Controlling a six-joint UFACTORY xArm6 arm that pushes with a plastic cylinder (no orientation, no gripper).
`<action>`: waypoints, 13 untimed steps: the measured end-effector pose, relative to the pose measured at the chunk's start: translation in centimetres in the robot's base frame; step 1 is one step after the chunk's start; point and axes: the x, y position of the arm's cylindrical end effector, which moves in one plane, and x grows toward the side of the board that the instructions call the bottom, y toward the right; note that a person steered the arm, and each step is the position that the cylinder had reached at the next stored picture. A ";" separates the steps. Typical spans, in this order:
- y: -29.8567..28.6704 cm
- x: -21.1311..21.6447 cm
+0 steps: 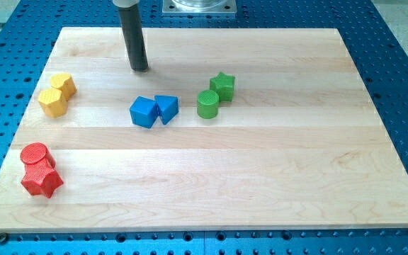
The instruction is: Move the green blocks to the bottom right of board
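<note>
Tip: my tip (pixel 140 69) is being held free on the board (pixel 275 170), up-left of both greens; nothing is being touched.
Green cylinder (pixel 207 104): is sitting centre-right, touching the green star (pixel 223 86).
Blue blocks (pixel 154 110): are lying just below the tip.

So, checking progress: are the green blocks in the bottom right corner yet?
No. The green cylinder and green star sit touching, upper middle of the board.

Pale wood board (pixel 261 177), ridged blocks (pixel 207 104)
</note>
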 end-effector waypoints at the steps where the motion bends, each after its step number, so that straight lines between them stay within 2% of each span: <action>1: 1.5 -0.1; 2: 8.2 0.0; 3: 11.5 5.6; 4: 11.1 7.0; 5: 14.9 13.0; 6: 16.8 15.3; 7: 14.6 15.8; 8: 15.1 18.3; 9: 19.0 21.7; 10: 15.8 21.2; 11: 19.9 27.1; 12: 30.4 27.2; 13: 29.4 25.4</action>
